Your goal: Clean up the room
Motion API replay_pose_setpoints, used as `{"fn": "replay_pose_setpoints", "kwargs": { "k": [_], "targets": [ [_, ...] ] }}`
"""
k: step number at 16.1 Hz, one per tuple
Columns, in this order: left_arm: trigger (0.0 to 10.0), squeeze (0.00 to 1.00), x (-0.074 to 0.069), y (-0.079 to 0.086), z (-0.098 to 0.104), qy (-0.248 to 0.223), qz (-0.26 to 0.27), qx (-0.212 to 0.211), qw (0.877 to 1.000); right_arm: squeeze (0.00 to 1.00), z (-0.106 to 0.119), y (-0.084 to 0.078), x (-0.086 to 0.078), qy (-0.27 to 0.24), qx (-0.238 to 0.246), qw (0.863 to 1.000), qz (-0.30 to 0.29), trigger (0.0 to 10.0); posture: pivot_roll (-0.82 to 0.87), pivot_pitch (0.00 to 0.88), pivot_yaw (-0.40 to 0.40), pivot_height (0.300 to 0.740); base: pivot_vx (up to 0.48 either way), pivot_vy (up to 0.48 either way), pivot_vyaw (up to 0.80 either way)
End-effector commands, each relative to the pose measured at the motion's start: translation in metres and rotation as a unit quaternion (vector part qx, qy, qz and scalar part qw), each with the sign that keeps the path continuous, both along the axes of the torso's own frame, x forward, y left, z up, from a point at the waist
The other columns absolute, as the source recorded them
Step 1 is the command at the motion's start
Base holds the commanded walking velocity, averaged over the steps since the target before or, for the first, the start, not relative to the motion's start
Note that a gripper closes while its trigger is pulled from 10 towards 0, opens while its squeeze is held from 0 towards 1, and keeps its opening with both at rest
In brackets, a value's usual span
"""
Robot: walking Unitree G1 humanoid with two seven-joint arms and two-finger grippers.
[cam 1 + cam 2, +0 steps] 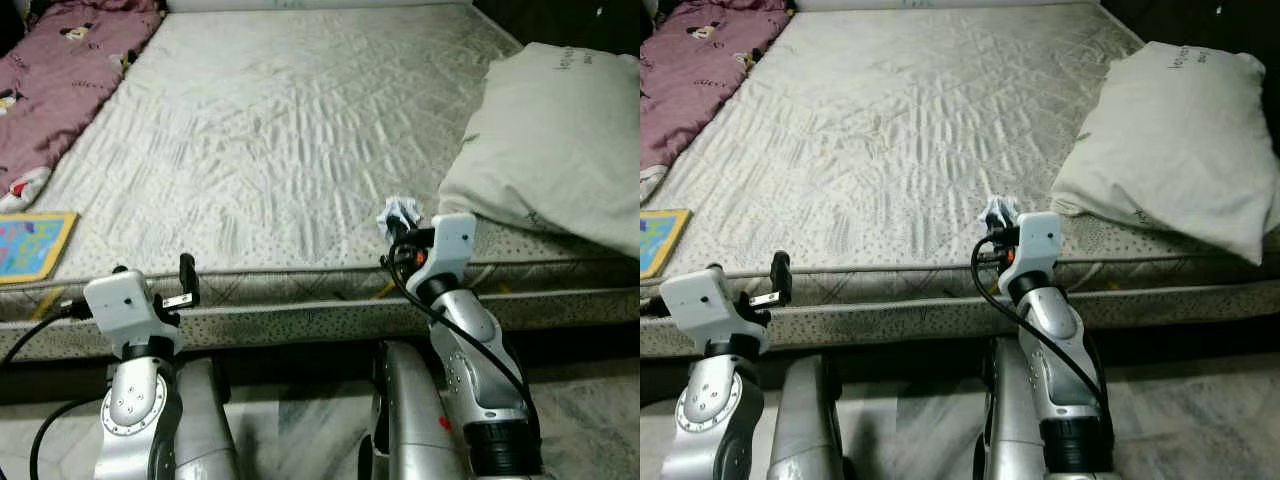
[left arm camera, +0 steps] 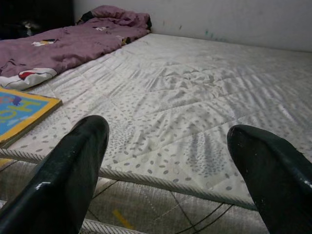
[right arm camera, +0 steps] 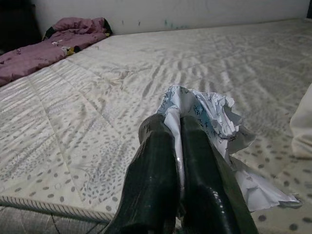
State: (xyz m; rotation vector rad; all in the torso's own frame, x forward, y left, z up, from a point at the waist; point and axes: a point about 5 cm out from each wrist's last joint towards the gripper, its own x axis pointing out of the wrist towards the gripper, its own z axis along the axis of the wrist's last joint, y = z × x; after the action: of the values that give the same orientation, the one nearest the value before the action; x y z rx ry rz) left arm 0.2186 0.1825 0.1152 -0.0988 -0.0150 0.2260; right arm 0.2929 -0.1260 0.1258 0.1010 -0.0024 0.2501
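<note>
At the mattress [image 1: 300, 150] near edge: right gripper [image 3: 176, 127] pinched on crumpled paper [image 3: 204, 114], paper at its 12 o'clock. Left gripper [image 2: 168, 141] spread wide, empty. Pillow [image 1: 560, 140] at 2 o'clock, blanket [image 1: 60, 80] at 10.

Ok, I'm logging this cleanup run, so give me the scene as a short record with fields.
right gripper: shut on crumpled paper, over the mattress's near edge
left gripper: open, empty, at the mattress edge
pillow: on mattress, right side
blanket: purple, far left
book: colourful, near left corner
</note>
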Motion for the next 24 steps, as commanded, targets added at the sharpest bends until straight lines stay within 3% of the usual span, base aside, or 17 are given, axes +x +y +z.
{"fn": "replay_pose_setpoints", "kwargs": {
  "k": [1, 6, 9, 14, 18, 21, 24],
  "targets": [
    [10.0, 0.0, 0.0, 0.001, 0.003, -0.003, 0.002, -0.002, 1.0, 0.0, 0.005, 0.003, 0.004, -0.004, 0.003, 1.0, 0.002, 10.0, 0.0, 0.0, -0.006, 0.535, 0.0, 0.0, 0.0],
    [10.0, 0.0, 0.003, 0.0, 0.004, -0.015, -0.002, -0.023, 1.0, 0.0, 0.009, -0.004, 0.01, -0.005, 0.0, 1.0, -0.005, 10.0, -0.01, 0.0, -0.02, 0.591, 0.0, 0.0, 0.0],
    [10.0, 0.0, 0.005, -0.003, 0.008, -0.023, -0.016, 0.014, 1.0, 0.0, 0.01, -0.004, 0.012, -0.007, 0.0, 1.0, -0.004, 10.0, -0.01, 0.0, -0.023, 0.624, 0.0, 0.0, 0.0],
    [10.0, 0.0, 0.008, -0.004, 0.006, -0.014, -0.019, 0.017, 1.0, 0.0, 0.01, -0.004, 0.014, -0.007, 0.001, 1.0, -0.006, 10.0, -0.01, 0.0, -0.024, 0.68, 0.0, 0.0, 0.0],
    [10.0, 0.0, 0.009, -0.009, 0.007, -0.015, -0.041, 0.032, 0.999, 0.0, 0.009, -0.003, 0.012, -0.008, -0.003, 1.0, -0.006, 10.0, -0.01, 0.0, -0.024, 0.707, 0.0, 0.0, 0.0],
    [10.0, 0.0, 0.009, -0.004, 0.003, 0.006, -0.011, 0.049, 0.999, 0.0, 0.004, -0.001, 0.01, -0.003, -0.019, 1.0, -0.007, 10.0, -0.01, 0.0, -0.026, 0.712, 0.0, 0.0, 0.0],
    [10.0, 0.0, 0.01, -0.006, 0.004, 0.002, -0.02, 0.046, 0.999, 0.0, 0.003, -0.002, 0.009, -0.004, -0.013, 1.0, -0.007, 10.0, 0.0, 0.0, -0.024, 0.716, 0.0, 0.0, 0.0]
  ]
}}
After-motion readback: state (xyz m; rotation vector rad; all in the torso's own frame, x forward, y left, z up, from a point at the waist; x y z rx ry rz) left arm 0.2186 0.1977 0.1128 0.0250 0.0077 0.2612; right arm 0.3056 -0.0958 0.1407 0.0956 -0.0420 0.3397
